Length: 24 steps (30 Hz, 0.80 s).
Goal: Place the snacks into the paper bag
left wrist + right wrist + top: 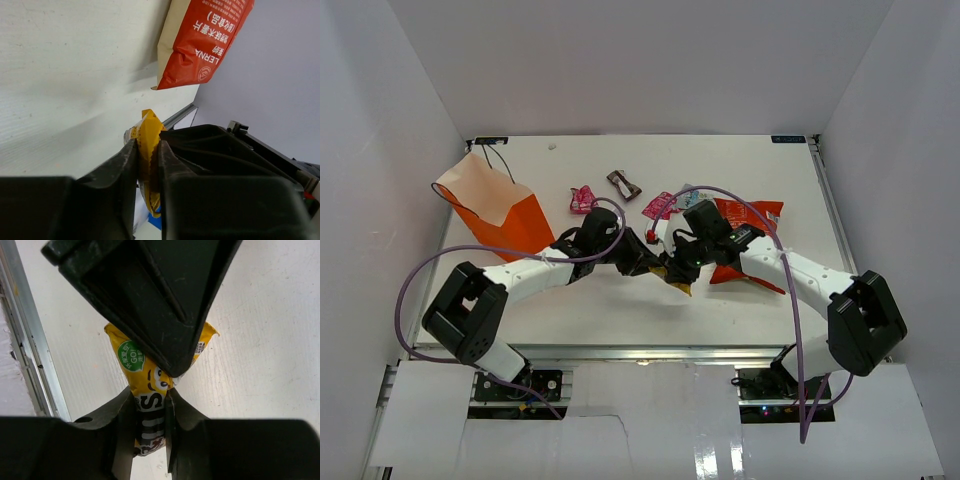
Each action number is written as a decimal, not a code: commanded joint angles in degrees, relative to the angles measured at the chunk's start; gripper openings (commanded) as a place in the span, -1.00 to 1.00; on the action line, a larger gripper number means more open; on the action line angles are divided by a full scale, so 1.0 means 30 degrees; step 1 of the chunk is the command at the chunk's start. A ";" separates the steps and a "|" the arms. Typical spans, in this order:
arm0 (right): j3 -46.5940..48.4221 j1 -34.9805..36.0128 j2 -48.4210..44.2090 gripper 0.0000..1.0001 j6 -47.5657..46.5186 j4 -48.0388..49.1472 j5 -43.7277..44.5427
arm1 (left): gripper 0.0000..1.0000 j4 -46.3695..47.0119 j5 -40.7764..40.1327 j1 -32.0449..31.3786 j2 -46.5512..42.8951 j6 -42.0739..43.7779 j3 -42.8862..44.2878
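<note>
The left arm (520, 272) and the right arm (800, 275) reach in from their bases at the near edge of the bench (610, 310) and meet close together near its middle. Between them is the yellow candy pack (679, 286). The left jaws are clenched on one crimped end of it, and in the left wrist view the pack (148, 145) is pinched thin between the two black fingers. The right jaws are clamped on the pack's other end (148, 390), with the left jaws' dark tip pressed over its upper part. Both arms thus grip the same pack. It hangs clear of the bench.

Just beyond, partly under the right arm, lies the red-orange crisp bag (752, 222), flat on the bench. To the far left is the orange paper bag (515, 222). Its paler peach inside faces the far left corner and its dark cord handles trail from it. It is well apart from the held pack.

Farther back, loose on the bench, lie one pink sweet (583, 199), a second pink sweet (659, 206) and the dark brown sweet (622, 184). A small pale wrapper (688, 192) sits beside the crisp bag's far edge, too small to make out.
</note>
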 commanded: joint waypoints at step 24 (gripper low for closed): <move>0.4513 -0.4275 -0.2101 0.36 -0.1913 -0.1506 -0.4220 | -1.00 -1.6556 -1.2785 0.1086 -0.5407 1.2038 1.3987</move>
